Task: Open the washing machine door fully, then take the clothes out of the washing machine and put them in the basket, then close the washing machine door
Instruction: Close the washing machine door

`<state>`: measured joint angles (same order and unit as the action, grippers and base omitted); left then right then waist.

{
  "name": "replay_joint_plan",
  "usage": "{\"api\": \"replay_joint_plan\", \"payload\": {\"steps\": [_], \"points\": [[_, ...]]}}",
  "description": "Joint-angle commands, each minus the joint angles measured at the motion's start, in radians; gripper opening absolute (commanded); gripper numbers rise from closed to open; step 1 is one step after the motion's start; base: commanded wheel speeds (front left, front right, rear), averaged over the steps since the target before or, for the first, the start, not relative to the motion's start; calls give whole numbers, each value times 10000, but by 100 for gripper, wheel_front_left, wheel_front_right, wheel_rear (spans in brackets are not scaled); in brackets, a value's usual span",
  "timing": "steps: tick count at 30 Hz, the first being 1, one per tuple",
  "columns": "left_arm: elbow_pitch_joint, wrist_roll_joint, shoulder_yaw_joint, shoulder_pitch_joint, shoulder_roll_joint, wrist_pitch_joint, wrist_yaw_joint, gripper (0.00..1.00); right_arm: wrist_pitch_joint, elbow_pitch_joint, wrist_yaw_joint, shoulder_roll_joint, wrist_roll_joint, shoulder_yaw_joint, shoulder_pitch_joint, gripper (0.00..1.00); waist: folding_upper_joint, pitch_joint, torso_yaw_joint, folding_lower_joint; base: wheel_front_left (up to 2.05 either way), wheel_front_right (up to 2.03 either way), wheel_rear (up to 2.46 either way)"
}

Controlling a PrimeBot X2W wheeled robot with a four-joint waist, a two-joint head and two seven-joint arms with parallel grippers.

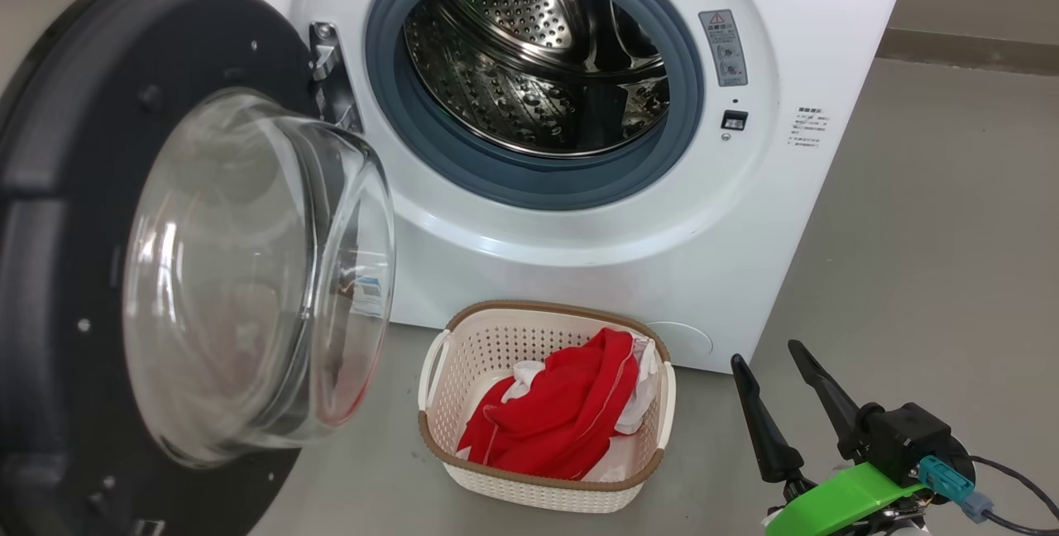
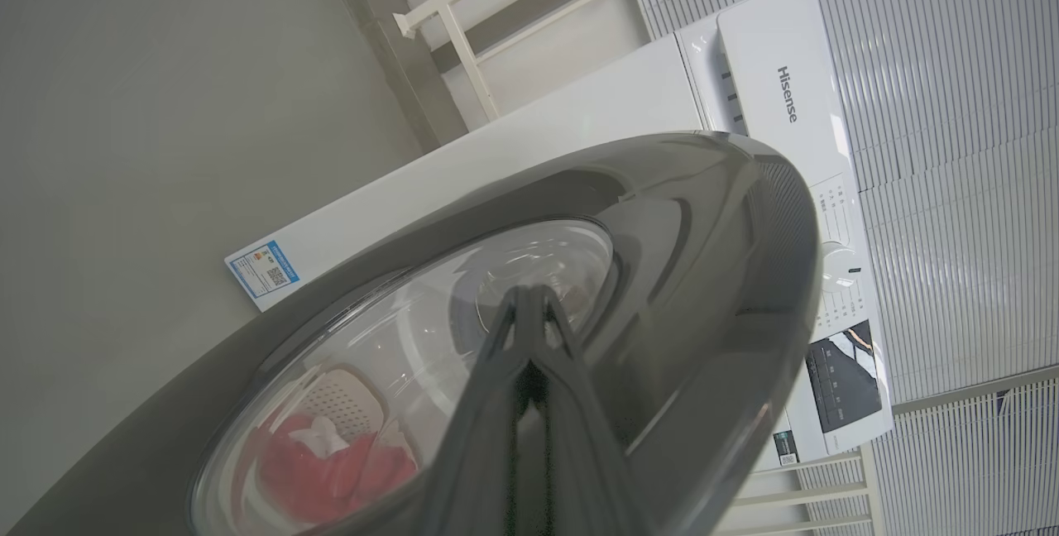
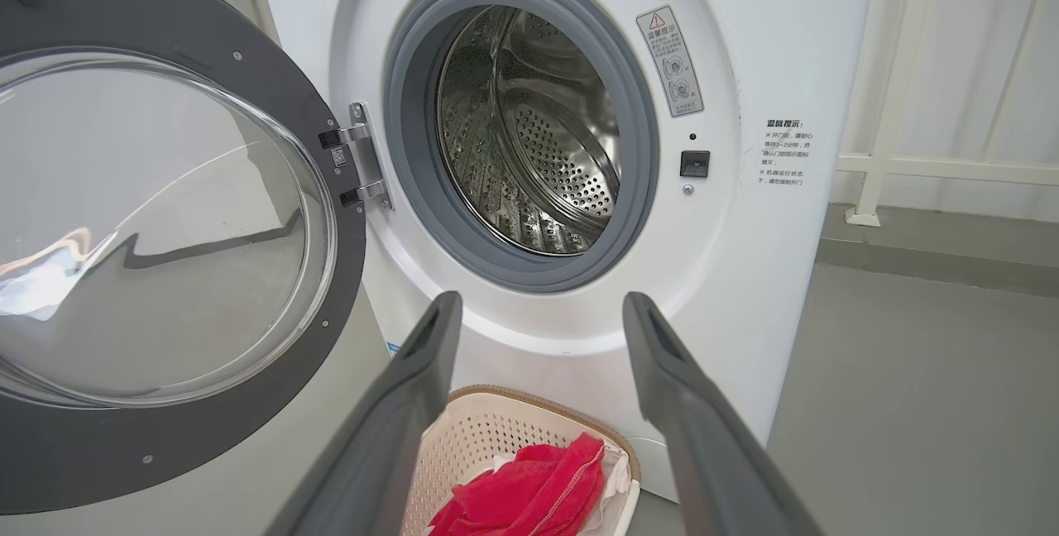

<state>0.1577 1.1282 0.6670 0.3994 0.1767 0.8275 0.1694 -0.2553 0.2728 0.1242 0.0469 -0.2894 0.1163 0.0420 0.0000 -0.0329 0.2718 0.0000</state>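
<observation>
red clothes (image 1: pixel 571 416) lie in basket (image 1: pixel 546 490); my right claw (image 1: pixel 765 352) stands open and empty, left claw (image 2: pixel 529 292) shut at door (image 1: pixel 50 189).

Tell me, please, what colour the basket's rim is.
The rim is brown; clearest in head view.

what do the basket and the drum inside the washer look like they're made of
The basket: likely cream plastic, matte, with moulded holes and a brown woven-look rim. The drum: apparently stainless steel, shiny, perforated, mirroring light.
</observation>
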Motion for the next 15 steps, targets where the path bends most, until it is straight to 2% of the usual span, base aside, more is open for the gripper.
{"api": "replay_joint_plan", "payload": {"steps": [1,11,15], "points": [[-741,91,-19,-196,-9,220,128,0,-65,-231,65,33,-29,225,205,100,0,23,-36,0,0,0,0],[-2520,392,-461,-953,-914,516,341,0,-65,-203,65,33,-58,234,322,100,0,105,-244,0,0,0,0],[-2992,516,-759,-1273,-1105,498,409,0,-65,-196,65,33,-89,258,333,100,0,130,-336,0,0,0,0]]}}
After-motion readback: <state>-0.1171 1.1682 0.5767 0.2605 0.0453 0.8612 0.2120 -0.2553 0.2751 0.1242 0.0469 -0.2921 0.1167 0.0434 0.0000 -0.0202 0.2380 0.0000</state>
